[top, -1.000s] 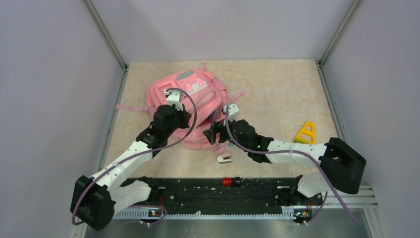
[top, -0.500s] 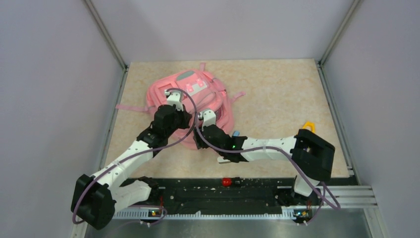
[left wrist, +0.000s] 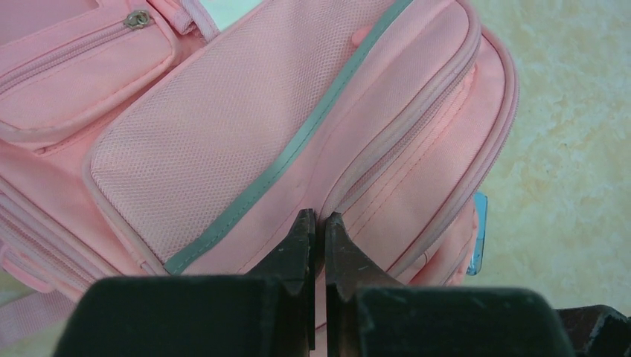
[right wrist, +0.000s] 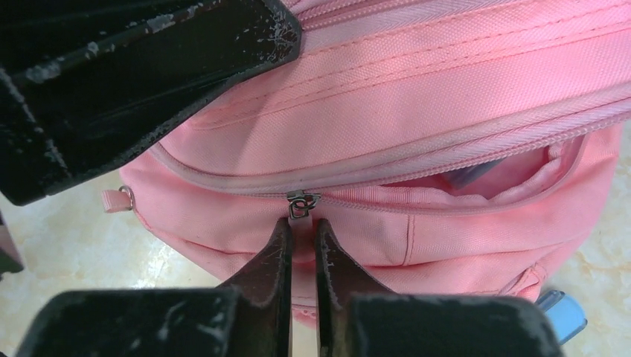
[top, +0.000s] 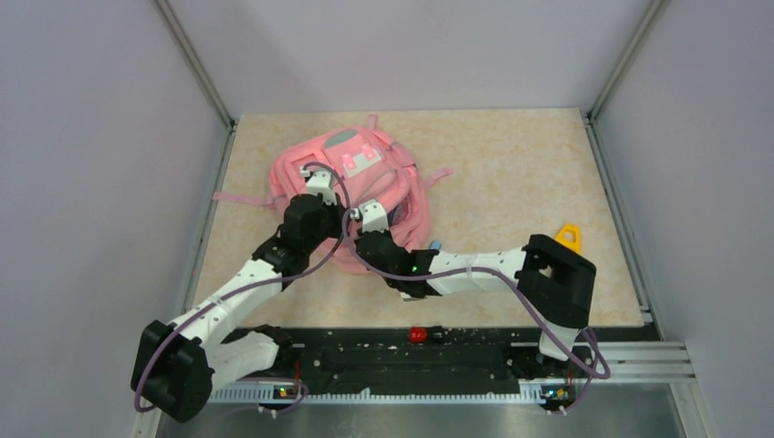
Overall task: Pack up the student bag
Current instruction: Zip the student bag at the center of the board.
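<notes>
Light: bright, even and diffuse, fell from above; shadows on the table (top: 511, 182) were soft and short. Overhead view: slightly soft, with mild splay at left and right edges. Wrist views: student bag (left wrist: 245, 141) weave was sharp (stitching legible); near edges read dark and blurred.

The left arm (top: 233, 287) and the right arm (top: 475, 272) are both built of smooth white shell links joined by bulky black joint housings. A mauve-grey cable (top: 135, 388) trails along each from wrist to base, and a small green light (top: 413, 269) glows on the right forearm. The fingers (right wrist: 264, 282) are matt black wedges tapering to narrow tips, scuffed with pale scratches and specks, and both bases are bolted to a long black rail (top: 475, 358) bearing a red button (top: 417, 334).
</notes>
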You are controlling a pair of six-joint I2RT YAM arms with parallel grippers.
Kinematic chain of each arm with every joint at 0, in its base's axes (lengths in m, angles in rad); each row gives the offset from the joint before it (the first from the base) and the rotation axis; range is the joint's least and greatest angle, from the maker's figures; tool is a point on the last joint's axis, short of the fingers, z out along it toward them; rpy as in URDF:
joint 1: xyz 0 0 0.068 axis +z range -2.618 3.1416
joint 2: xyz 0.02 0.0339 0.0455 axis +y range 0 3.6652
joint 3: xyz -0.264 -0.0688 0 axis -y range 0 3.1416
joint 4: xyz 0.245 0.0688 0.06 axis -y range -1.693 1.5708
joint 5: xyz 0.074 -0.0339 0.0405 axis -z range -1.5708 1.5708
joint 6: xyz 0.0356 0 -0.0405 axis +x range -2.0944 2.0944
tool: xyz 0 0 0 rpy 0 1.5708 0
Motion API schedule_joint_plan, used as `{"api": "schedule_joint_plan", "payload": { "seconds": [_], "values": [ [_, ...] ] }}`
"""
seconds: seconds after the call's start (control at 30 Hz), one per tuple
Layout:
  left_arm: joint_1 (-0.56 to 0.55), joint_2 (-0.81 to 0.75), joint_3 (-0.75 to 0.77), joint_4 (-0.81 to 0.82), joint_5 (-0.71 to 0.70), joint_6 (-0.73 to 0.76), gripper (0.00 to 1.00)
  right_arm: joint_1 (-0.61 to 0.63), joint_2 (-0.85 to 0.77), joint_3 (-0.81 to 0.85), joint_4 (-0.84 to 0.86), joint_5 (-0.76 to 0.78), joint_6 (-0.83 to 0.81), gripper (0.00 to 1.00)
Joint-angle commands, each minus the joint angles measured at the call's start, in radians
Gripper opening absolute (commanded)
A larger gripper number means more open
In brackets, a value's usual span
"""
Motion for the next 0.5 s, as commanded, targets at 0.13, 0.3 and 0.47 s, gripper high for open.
{"api": "schedule_joint_plan", "payload": {
  "seconds": [0.13,0.3,0.47],
  "values": [
    [0.029,-0.029,-0.039,0.141,-0.021,-0.002,0.00,0.014,-0.052,0.024,-0.015,0.050,-0.033,0.00],
    [0.068,-0.044,-0.096,0.150,-0.046,0.007,0.00,-0.024,-0.126,0.029,-0.119,-0.001,-0.025,0.00],
    [0.083,-0.059,-0.128,0.149,-0.071,0.035,0.00,-0.093,-0.223,-0.030,-0.170,-0.028,-0.018,0.00]
  ]
}}
